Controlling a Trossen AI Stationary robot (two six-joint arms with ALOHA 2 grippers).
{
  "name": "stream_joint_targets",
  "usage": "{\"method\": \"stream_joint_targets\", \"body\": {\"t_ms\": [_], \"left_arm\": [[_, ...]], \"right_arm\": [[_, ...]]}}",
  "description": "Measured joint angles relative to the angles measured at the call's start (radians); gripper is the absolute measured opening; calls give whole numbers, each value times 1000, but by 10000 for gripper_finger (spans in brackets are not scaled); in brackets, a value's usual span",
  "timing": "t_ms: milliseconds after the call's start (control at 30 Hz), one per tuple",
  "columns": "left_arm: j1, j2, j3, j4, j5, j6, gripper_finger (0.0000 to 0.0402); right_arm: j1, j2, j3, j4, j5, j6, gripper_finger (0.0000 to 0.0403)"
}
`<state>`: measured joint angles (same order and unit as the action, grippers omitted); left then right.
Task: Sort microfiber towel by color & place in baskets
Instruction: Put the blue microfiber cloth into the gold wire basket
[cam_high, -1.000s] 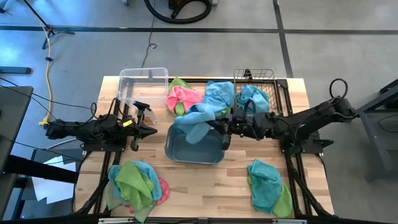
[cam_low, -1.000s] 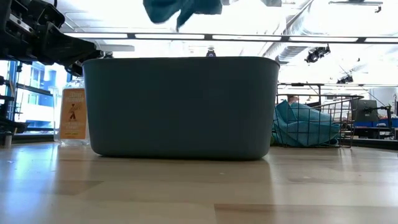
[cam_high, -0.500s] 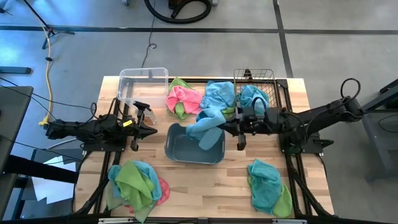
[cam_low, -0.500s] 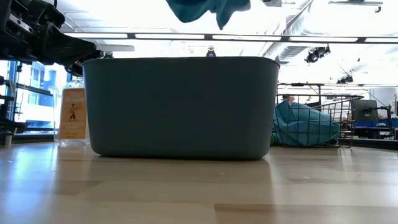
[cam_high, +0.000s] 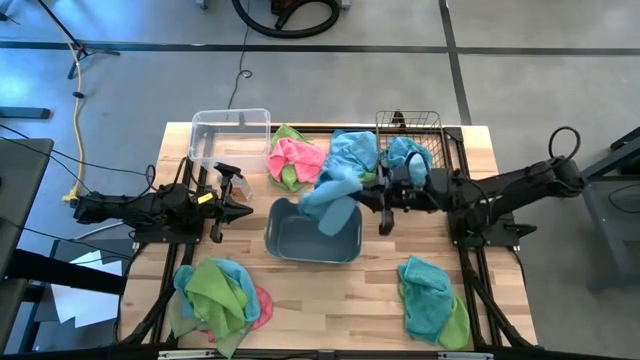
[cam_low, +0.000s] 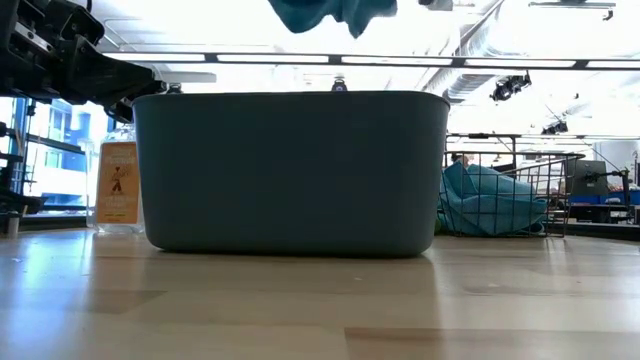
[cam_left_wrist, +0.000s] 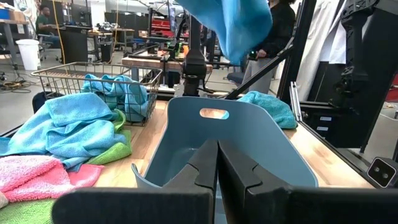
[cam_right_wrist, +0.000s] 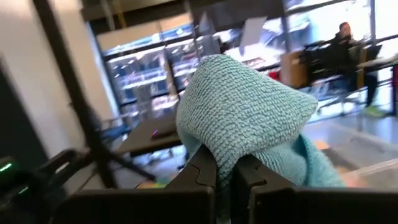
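Towel (cam_high: 330, 200), blue, nubby, bunched; right gripper (cam_high: 352, 194) clamped on it above grey-blue tub (cam_high: 312, 240).

The support surface is a rectangular light-wood butcher-block table (cam_high: 330, 290) on a dark metal frame.

Resting directly on it:
- A clear rectangular plastic bin (cam_high: 230, 140) at the far left.
- A dark wire-mesh basket (cam_high: 410, 135) at the far right, containing blue towels.
- A grey-blue rectangular plastic tub (cam_high: 312, 235) at the centre.
- A loose pile of pink, green and blue microfiber towels (cam_high: 315, 155) between the bin and the wire basket.
- A heap of green, blue and pink towels (cam_high: 215, 293) at the near left.
- A smaller heap of teal and green towels (cam_high: 432, 297) at the near right.
- A spray bottle with an orange label (cam_low: 117, 185) beside the tub.
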<state>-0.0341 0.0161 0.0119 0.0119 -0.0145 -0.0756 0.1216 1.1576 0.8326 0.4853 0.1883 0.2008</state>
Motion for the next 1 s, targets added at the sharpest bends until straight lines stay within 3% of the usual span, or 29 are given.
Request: {"method": "stream_joint_targets", "body": {"t_ms": [133, 233, 367, 500, 633, 800, 1000], "left_arm": [[0, 0, 0, 0, 0, 0, 0], [0, 0, 0, 0, 0, 0, 0], [0, 0, 0, 0, 0, 0, 0], [0, 0, 0, 0, 0, 0, 0], [0, 0, 0, 0, 0, 0, 0], [0, 0, 0, 0, 0, 0, 0], [0, 0, 0, 0, 0, 0, 0]], "right_arm": [[-127, -14, 36, -4, -7, -23, 0], [-238, -42, 121, -125, -57, -66, 0], [-378, -50, 319, -522, -57, -157, 0], [-493, -19, 533, -933, 43, -225, 0], [-598, 15, 656, -1216, 169, -204, 0], [-730, 21, 663, -1420, 250, -117, 0], [-836, 21, 541, -1418, 171, -64, 0]]}}
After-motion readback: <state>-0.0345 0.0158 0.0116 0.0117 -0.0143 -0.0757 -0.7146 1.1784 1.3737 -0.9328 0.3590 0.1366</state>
